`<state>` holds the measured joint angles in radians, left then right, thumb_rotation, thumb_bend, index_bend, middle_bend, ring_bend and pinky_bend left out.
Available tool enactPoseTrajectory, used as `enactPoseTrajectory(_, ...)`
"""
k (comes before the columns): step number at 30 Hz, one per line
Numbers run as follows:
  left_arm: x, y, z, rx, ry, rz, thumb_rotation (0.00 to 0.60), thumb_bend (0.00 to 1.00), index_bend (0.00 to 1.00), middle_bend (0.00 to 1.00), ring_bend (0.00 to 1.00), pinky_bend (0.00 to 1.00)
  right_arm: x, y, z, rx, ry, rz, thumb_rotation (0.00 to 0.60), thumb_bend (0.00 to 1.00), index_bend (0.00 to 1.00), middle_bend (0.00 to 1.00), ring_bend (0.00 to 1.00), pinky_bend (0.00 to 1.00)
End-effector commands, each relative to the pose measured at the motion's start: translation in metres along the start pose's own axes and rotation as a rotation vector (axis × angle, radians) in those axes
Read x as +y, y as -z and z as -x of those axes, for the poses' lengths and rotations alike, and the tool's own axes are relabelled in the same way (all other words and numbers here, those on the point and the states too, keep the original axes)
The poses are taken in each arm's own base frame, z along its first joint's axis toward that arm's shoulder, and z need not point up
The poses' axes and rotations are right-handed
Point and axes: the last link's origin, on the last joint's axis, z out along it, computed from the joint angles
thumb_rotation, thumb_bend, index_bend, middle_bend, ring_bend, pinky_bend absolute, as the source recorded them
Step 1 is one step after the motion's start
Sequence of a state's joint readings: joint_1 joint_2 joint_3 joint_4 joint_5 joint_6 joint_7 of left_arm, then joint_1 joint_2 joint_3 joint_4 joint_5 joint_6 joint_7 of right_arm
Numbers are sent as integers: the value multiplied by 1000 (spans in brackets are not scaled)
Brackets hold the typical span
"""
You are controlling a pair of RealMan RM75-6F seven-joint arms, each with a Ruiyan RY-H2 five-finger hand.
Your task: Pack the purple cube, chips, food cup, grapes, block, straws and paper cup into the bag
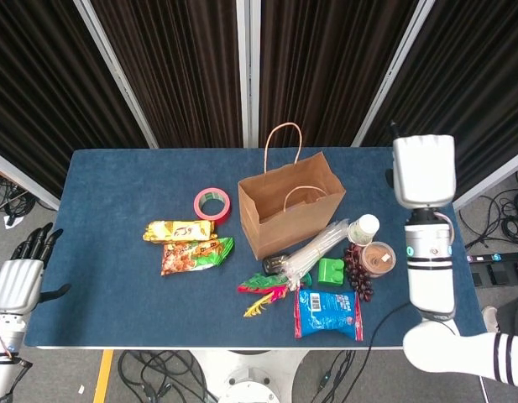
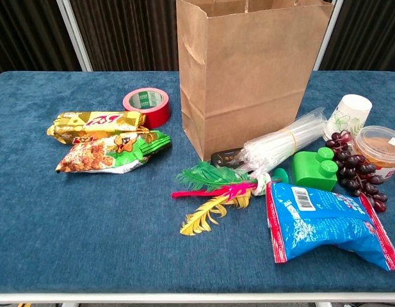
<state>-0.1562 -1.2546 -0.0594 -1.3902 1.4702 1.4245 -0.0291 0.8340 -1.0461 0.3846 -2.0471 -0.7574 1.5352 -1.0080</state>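
Brown kraft paper formed the tall bag [image 1: 285, 207] that stood upright and open near the middle of the blue cloth-covered table [image 1: 116, 193], its twisted handles raised. A bundle of clear plastic straws [image 2: 283, 144] leaned against the bag's lower front, with a green plastic block [image 2: 315, 169] just beside it. To the right sat a white paper cup with a leaf print [image 2: 347, 116], a cluster of dark purple grapes [image 2: 354, 168] and a clear-lidded food cup of brown contents [image 2: 378, 146], all close together. A blue foil chip packet [image 2: 324, 222] lay flat at the near edge. A small dark object [image 2: 225, 157] sat partly hidden beneath the straws, too obscured to identify. Green, pink and yellow feathers [image 2: 213, 188] were fanned in front of the bag. Farther left lay a red roll of tape [image 2: 147, 106] and two snack packets, one gold [image 2: 98, 121] and one green-edged [image 2: 114, 152]. The purple cube could not be seen in either view. The right hand [image 1: 424, 169] hung above the table's right end, seen from its white back, so its fingers could not be judged. The left hand [image 1: 19, 273] waited off the table's left edge, dark fingers extended and holding nothing.
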Motion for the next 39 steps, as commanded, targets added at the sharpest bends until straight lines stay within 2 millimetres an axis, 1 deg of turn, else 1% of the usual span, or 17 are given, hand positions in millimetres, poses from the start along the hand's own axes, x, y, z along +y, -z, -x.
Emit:
enactPoseTrajectory(1,0,1,1,-3,0,2,600,73,114,88,35,196,33,31,29,-114,26,-5,600,0,392,944,863,773)
enactPoseTrajectory(4,2,0,1,0,0,9,600,72,114,88,35,196,45,53,56,-211,37,-29,600,0,412,943,863,773)
enactPoseTrajectory(6,4,1,1,0,0,13,600,73,114,87,35,196,49,67,73,-269,33,-45,600,0,414,943,862,773)
enactPoseTrajectory(9,5,0,1,-2,-1,14,600,73,114,88,35,195,52,81,94,-323,25,-59,600,0,414,943,863,773)
enactPoseTrajectory(10,5,1,2,-5,-1,13,600,72,114,88,35,195,52,87,105,-351,20,-65,600,0,414,942,863,773)
enactPoseTrajectory(12,5,2,2,-5,-1,13,600,73,114,88,35,196,51,97,119,-406,9,-76,600,0,416,943,863,773)
enactPoseTrajectory(16,5,2,1,2,0,12,600,73,114,87,35,196,40,128,149,-556,-28,-128,600,0,417,943,863,773)
enactPoseTrajectory(18,4,2,2,1,0,10,600,73,114,88,35,196,33,142,158,-612,-43,-159,600,0,416,943,864,773)
enactPoseTrajectory(19,4,2,2,1,0,9,600,73,114,88,35,196,28,149,161,-638,-56,-178,600,0,415,943,864,773)
enactPoseTrajectory(21,4,2,2,-1,2,7,600,72,114,88,35,195,21,157,162,-649,-78,-202,600,0,414,943,863,773)
enactPoseTrajectory(25,4,2,3,-1,3,10,600,72,114,87,35,196,8,177,161,-678,-100,-265,600,0,413,943,864,773)
enactPoseTrajectory(29,4,2,1,7,6,11,600,73,114,87,35,195,-3,191,157,-719,-75,-341,600,0,399,943,864,773)
enactPoseTrajectory(33,3,3,1,10,9,8,600,72,114,88,35,196,-18,206,153,-750,-93,-406,600,0,357,942,863,773)
enactPoseTrajectory(36,2,2,1,11,11,5,600,72,114,87,35,196,-28,214,151,-753,-105,-446,600,0,294,930,863,773)
enactPoseTrajectory(39,1,3,1,12,12,3,600,73,114,88,35,196,-34,215,150,-728,-114,-452,600,0,232,910,860,773)
